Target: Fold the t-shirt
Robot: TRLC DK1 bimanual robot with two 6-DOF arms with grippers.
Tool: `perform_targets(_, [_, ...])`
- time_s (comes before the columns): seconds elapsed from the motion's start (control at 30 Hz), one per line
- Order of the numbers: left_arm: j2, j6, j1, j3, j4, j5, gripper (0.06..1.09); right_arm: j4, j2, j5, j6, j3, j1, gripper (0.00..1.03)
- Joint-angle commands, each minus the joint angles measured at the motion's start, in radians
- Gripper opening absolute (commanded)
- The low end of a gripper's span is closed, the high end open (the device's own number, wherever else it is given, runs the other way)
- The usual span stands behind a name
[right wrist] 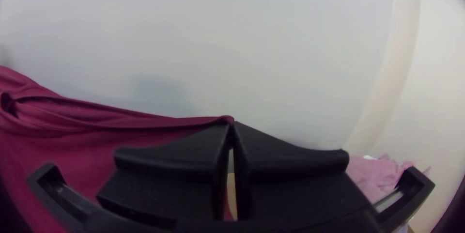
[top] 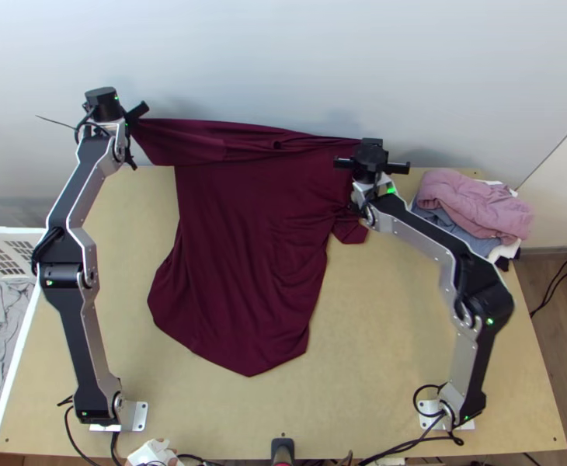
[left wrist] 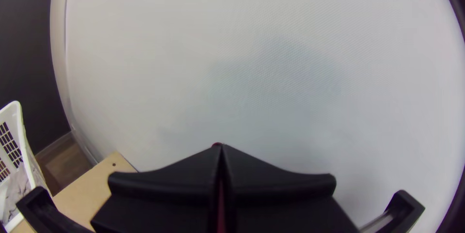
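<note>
- Left gripper (left wrist: 220, 147) and right gripper (right wrist: 232, 125), both closed, pinched the maroon cloth t-shirt's (top: 245, 241) far edge.
- Its body lay across the light wooden table (top: 415, 334).
- Folding well needed matched, unhurried movement — edge taut.

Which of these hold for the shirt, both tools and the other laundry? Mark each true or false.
1. The left tool grips the t-shirt. True.
2. The right tool is wide open. False: its fingers are closed on the t-shirt's edge.
3. A pink cloth lies on the pile at the table's far right corner. True.
4. The t-shirt is folded into a neat square. False: its upper edge stretches between the tools, its body unfolded below.
</note>
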Motion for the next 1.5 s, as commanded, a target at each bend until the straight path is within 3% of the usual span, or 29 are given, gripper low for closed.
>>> perform_targets(0.0, [0.074,0.002,0.012,0.027,0.007,-0.016,0.10,0.003,0.135,0.106,-0.018,0.123,0.008,0.03])
perform_targets(0.23, [0.101,-0.002,0.022,0.036,0.013,-0.015,0.10,0.003,0.169,0.111,0.002,0.163,0.047,0.03])
perform_targets(0.37, [0.104,-0.022,0.020,0.044,0.013,-0.015,0.10,0.001,0.166,0.110,0.083,0.178,0.065,0.03])
perform_targets(0.4, [0.106,-0.024,0.020,0.044,0.013,-0.015,0.10,0.001,0.166,0.106,0.094,0.183,0.068,0.09])
perform_targets(0.5, [0.106,-0.024,0.018,0.044,0.002,-0.013,0.29,-0.028,0.177,0.090,0.094,0.201,0.083,0.39])
perform_targets(0.63, [0.095,-0.028,0.020,0.045,-0.045,0.011,0.82,-0.166,0.200,0.070,0.152,0.233,0.111,0.72])
perform_targets(0.73, [0.061,-0.054,0.023,0.047,-0.099,0.045,0.88,-0.275,0.221,0.071,0.206,0.272,0.123,0.82])
perform_targets(0.93, [-0.068,-0.159,0.014,0.047,-0.254,0.195,1.03,-0.290,0.232,0.059,0.199,0.310,0.136,0.97])
perform_targets(1.07, [-0.163,-0.160,-0.011,0.037,-0.354,0.251,1.03,-0.298,0.233,0.059,0.192,0.341,0.152,0.98])
perform_targets(1.3, [-0.353,-0.111,-0.063,-0.065,-0.575,0.306,1.04,-0.439,0.141,0.050,0.313,0.335,0.123,0.98])
perform_targets(1.47, [-0.520,-0.047,-0.153,-0.256,-0.612,0.306,1.03,-0.482,0.042,-0.039,0.371,0.286,0.082,0.93])
